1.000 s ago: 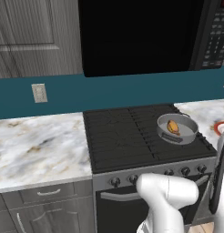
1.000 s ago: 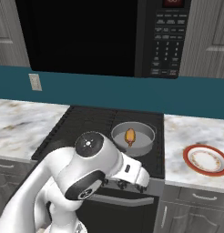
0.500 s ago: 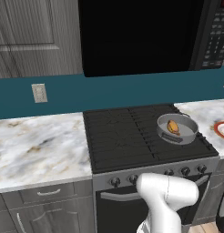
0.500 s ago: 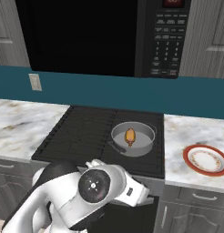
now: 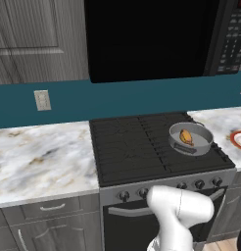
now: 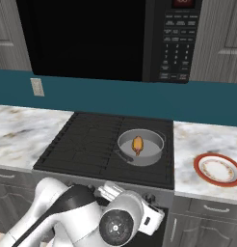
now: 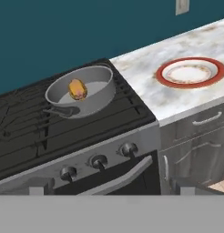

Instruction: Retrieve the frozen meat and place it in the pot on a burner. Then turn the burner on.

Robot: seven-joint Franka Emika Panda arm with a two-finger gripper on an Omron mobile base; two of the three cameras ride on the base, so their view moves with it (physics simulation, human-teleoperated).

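Lower now than a second ago: my arm has folded down in front of the oven, so the white elbow that stood level with the knobs sits beneath them, while the stove and everything on it has held its place. Landmark is the pot (image 7: 82,92), sitting on the right-hand rear burner (image 5: 201,147) of the cooktop, short handle pointing toward the front edge. Inside it lies the frozen meat (image 7: 78,89), resting on the pot floor, a little off centre toward the far wall, so the first half of my job looks done. What's left, I judge, is the flame, and that's why I'm down here: the row of knobs (image 7: 99,161) runs along the stove front just below and in front of the pot, and my hand camera looks straight at them. Right of the pot, on the marble surface (image 7: 150,68), a red-rimmed plate (image 7: 190,72) sits well apart and plays no part. My pincer: how far open it is I cannot tell. Picking the knob that matches the pot's burner is the tricky bit.
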